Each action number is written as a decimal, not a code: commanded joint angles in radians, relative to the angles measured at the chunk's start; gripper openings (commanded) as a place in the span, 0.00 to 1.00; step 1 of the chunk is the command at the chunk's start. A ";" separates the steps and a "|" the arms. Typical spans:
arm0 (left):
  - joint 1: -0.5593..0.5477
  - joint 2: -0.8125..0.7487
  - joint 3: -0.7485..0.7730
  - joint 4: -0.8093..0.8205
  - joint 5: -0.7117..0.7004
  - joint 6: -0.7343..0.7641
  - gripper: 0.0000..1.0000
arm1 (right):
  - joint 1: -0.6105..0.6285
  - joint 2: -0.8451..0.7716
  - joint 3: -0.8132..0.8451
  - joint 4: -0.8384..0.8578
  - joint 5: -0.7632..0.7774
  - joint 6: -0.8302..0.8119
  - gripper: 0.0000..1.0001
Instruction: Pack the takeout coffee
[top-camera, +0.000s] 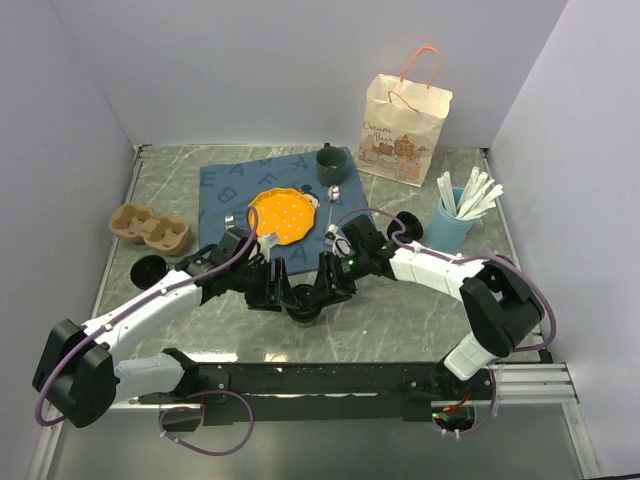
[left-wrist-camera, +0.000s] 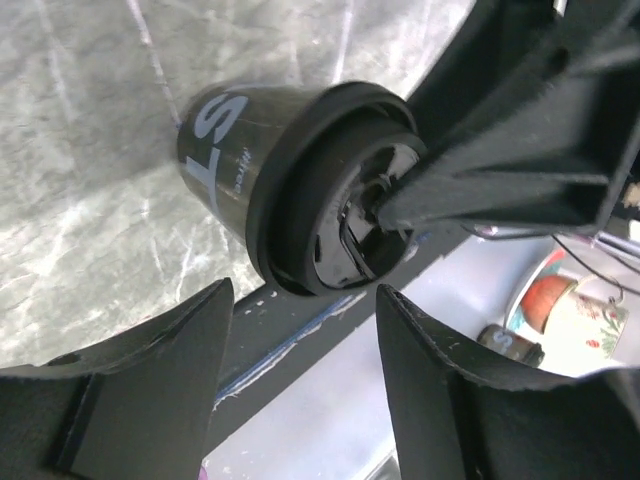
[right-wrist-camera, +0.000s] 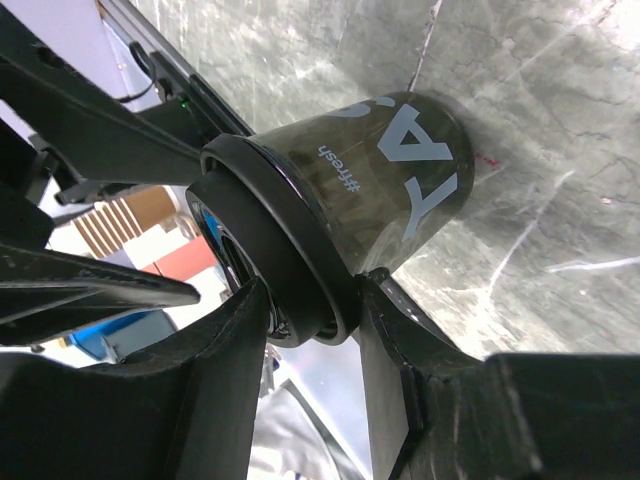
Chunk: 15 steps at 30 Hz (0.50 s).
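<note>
Coffee cup (top-camera: 303, 305) stands on the table (top-camera: 420, 320), front centre, in the overhead view. Left wrist view: the left gripper (left-wrist-camera: 305, 290) is spread open beside the lid (left-wrist-camera: 335, 190), holding nothing. Right wrist view: the right gripper (right-wrist-camera: 312, 290) clamps the cup by the rim of its lid.

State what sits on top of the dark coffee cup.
A black lid caps the coffee cup, with the right end effector clamped at its rim. The lid hides whatever is inside the cup.
</note>
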 joint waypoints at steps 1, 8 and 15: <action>-0.005 0.003 -0.003 0.045 -0.073 -0.045 0.65 | 0.023 0.014 -0.055 0.029 0.181 0.044 0.39; -0.005 0.014 -0.050 0.109 -0.123 -0.096 0.63 | 0.038 0.001 -0.075 0.052 0.199 0.079 0.39; -0.005 0.046 -0.068 0.152 -0.123 -0.101 0.56 | 0.039 -0.013 -0.080 0.074 0.181 0.099 0.42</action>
